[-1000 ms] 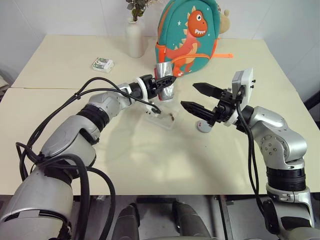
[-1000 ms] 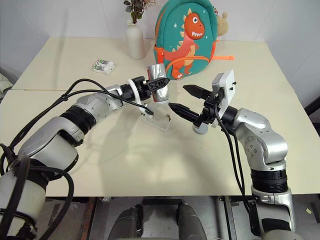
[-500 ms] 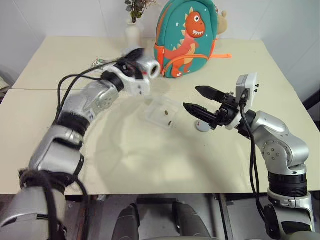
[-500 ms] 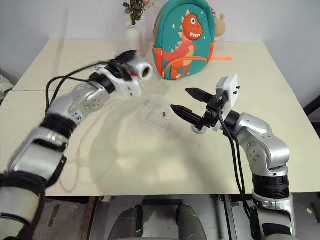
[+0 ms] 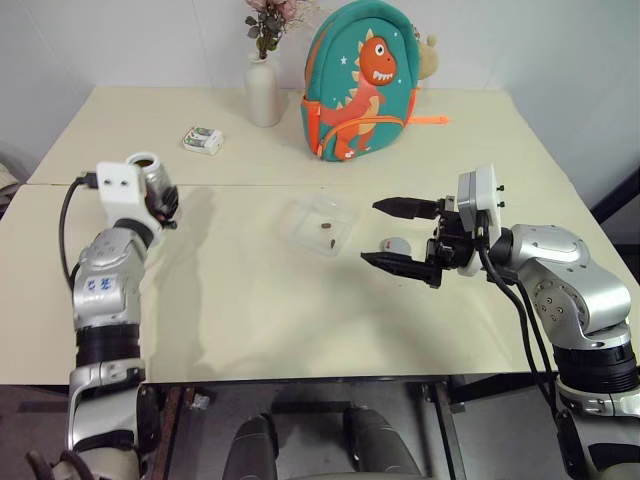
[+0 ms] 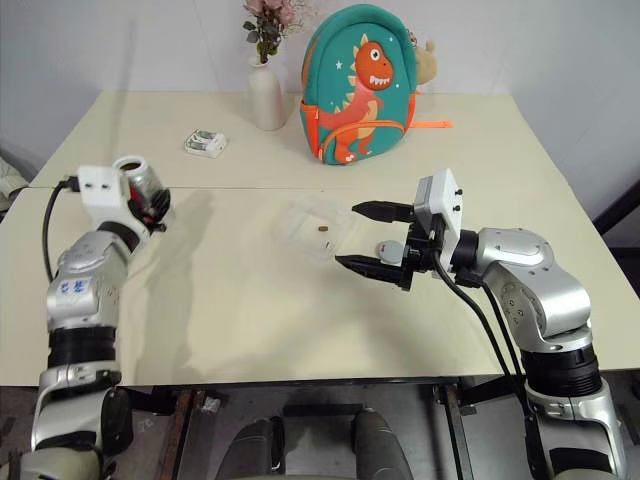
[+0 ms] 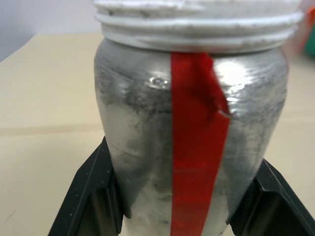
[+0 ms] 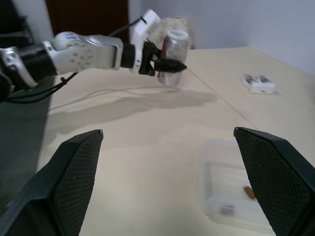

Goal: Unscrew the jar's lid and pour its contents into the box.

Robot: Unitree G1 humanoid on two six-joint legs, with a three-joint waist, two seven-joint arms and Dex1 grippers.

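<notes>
Left arm folded upright at left of frame, left tool [image 5: 158, 198] clamped on the jar [image 5: 150, 180], held upright, mouth open, threaded white rim, silvery body with red strip. Right arm bent at right of frame, right tool [image 5: 400, 235] level, pointing toward frame centre, black tapered fingers wide apart, holding nothing. Lid [image 5: 396, 244], flat grey disc, lies on cream worktop [image 5: 250, 300] between them. Box [image 5: 320, 224], clear shallow plastic, centre frame, holds contents [image 5: 327, 231], tiny brown bits.

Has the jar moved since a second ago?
Yes. The jar, gripped by the left claw, has swung from above the box out to the table's left side, past the white packet.
</notes>
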